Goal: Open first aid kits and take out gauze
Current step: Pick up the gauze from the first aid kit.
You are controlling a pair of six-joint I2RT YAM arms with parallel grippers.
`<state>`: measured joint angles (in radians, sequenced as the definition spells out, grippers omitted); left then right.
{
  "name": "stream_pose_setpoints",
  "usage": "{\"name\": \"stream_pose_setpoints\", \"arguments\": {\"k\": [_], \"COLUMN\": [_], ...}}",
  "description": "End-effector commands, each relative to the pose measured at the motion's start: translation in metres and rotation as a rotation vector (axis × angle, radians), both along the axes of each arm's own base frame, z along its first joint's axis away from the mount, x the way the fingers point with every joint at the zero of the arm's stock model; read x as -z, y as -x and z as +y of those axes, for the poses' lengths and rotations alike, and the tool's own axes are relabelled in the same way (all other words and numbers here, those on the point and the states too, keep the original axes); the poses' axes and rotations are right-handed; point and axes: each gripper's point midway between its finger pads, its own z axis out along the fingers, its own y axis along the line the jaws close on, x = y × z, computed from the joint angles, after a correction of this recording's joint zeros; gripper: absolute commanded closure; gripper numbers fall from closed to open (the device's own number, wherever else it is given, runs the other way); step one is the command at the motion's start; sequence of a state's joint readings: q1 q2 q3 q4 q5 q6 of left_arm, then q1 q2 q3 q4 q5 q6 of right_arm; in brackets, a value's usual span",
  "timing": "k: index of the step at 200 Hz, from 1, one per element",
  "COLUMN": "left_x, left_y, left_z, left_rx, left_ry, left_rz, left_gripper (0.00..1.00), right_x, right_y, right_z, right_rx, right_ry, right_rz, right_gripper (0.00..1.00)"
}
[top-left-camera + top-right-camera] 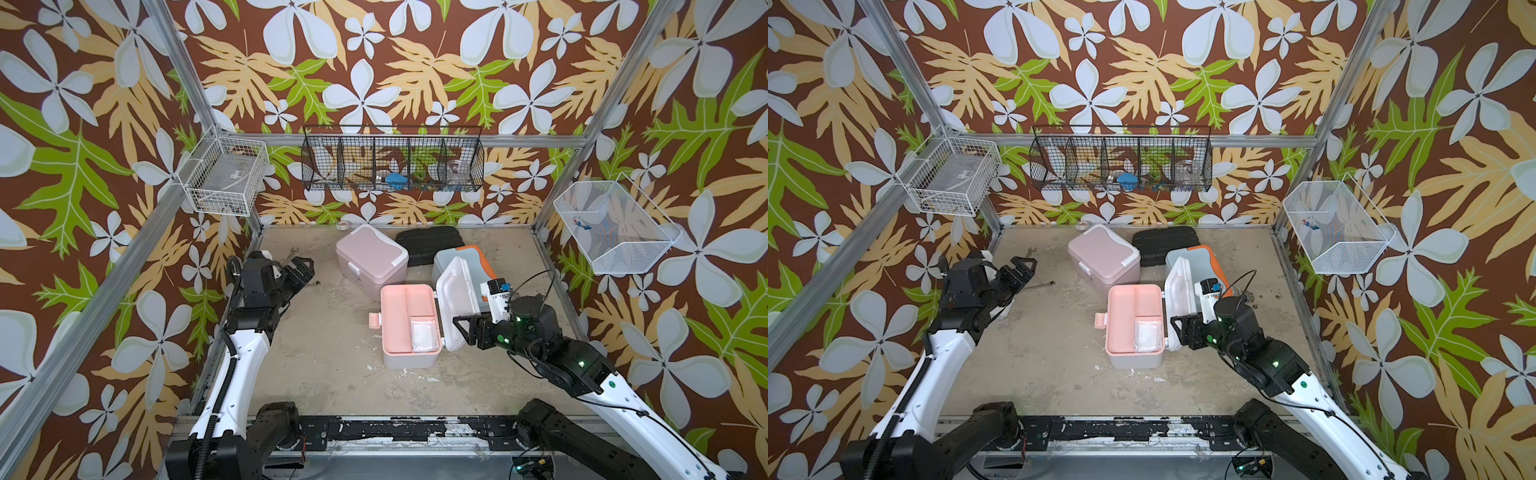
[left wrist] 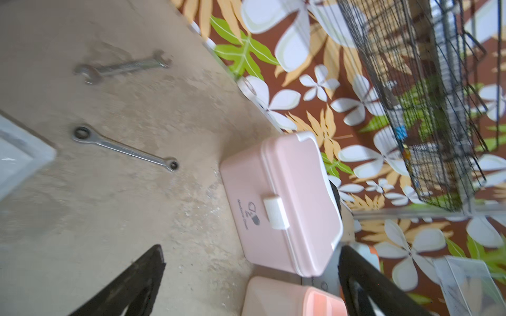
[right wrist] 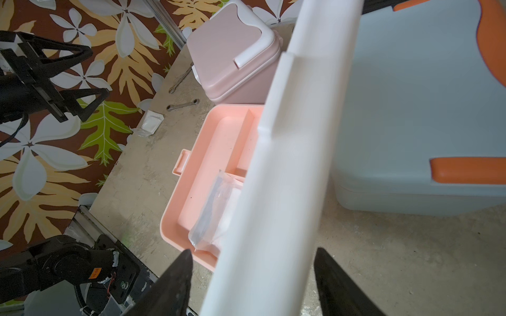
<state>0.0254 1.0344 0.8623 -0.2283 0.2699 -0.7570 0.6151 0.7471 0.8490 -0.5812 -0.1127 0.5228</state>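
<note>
Peach kit (image 1: 397, 316) lies lengthwise front-to-back, white lid (image 1: 455, 303) standing open.

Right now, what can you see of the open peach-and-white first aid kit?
The peach-and-white first aid kit sits on the table, plastic, pale body topped by a peach divided tray. Its white lid stands nearly upright on the hinge side, between the right gripper's open jaws. A peach latch juts from the opposite side. One gauze packet lies in the tray's near compartment beside the lid; the other compartments look empty.
</note>
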Motion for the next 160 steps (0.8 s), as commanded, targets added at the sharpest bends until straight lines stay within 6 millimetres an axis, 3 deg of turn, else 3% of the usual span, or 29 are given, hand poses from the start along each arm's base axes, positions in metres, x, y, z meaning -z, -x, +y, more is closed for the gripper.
{"name": "stream_pose_setpoints", "arguments": {"k": [1,26,59,93,160], "left_x": [-0.007,-0.019,-0.026,-0.011,0.025], "left_y": [0.012,0.03,0.068,0.104,0.142], "left_z": [-0.042,-0.087,-0.134,-0.175,-0.232], "left_rx": [0.145,0.272,0.419,0.565,0.707], "left_ry": [-0.017,-0.035,-0.055,-0.059,-0.19], "left_rz": [0.004,0.008,0.006,0.074,0.191], "left_gripper": [0.0,0.02,0.05,0.15,0.29], "right_x": [-0.006,-0.006,-0.003,-0.002,-0.004], "right_y": [-0.002,-0.002,-0.002,-0.001,0.0], "right_z": [0.003,0.003,0.001,-0.002,-0.003], "right_rx": [-0.007,-0.004,0.007,0.022,0.026], "right_ry": [-0.015,-0.023,-0.016,-0.018,-0.03], "right_rz": [-0.016,-0.02,-0.015,-0.018,-0.019], "right_gripper": [0.3,0.3,0.3,0.3,0.3]}}
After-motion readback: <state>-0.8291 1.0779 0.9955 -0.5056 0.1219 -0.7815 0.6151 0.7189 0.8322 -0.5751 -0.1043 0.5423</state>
